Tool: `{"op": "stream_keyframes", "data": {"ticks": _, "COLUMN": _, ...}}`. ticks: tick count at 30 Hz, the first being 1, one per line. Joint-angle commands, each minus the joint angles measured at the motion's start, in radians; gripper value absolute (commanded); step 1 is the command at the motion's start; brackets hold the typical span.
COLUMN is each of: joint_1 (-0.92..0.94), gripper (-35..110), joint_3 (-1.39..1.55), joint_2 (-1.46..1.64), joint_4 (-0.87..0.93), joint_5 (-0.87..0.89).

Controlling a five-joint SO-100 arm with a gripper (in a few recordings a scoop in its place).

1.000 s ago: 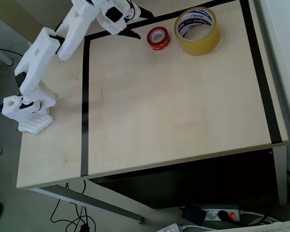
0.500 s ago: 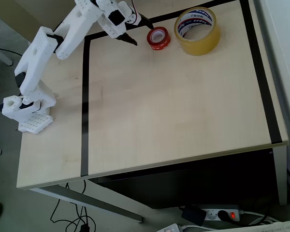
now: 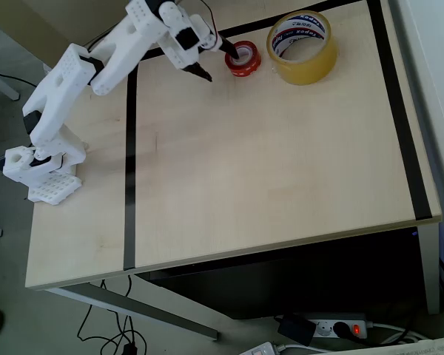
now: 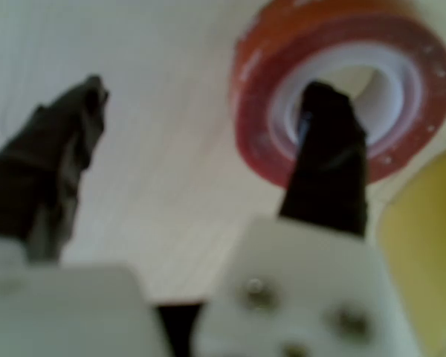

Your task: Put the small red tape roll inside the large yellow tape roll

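On the pale wooden counter, red roll lies flat at twelve o'clock, hole up; pincer part open, one finger over its core.

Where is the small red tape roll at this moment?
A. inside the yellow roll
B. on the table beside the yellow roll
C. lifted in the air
B: the small red tape roll lies flat on the table, left of the large yellow tape roll in the overhead view.
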Motion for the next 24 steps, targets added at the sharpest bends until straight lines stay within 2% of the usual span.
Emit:
{"op": "stream_keyframes", "data": {"ticks": 1, "joint_1": -0.008, "gripper": 19, "joint_3": -0.083, "joint_2": 0.012, "joint_4": 0.028, "joint_5": -0.014}}
{"op": "stream_keyframes", "data": {"ticks": 5, "joint_1": -0.005, "gripper": 0, "joint_3": -0.153, "joint_2": -0.032, "joint_4": 0.028, "joint_5": -0.020}}
{"op": "stream_keyframes", "data": {"ticks": 13, "joint_1": 0.028, "gripper": 0, "joint_3": -0.405, "joint_2": 0.025, "joint_4": 0.017, "joint_5": -0.044}}
{"op": "stream_keyframes", "data": {"ticks": 18, "joint_1": 0.058, "gripper": 0, "joint_3": -0.411, "joint_2": 0.158, "joint_4": -0.172, "joint_5": -0.044}}
{"op": "stream_keyframes", "data": {"ticks": 24, "joint_1": 0.094, "gripper": 0, "joint_3": -0.410, "joint_2": 0.169, "joint_4": -0.397, "joint_5": -0.041}}
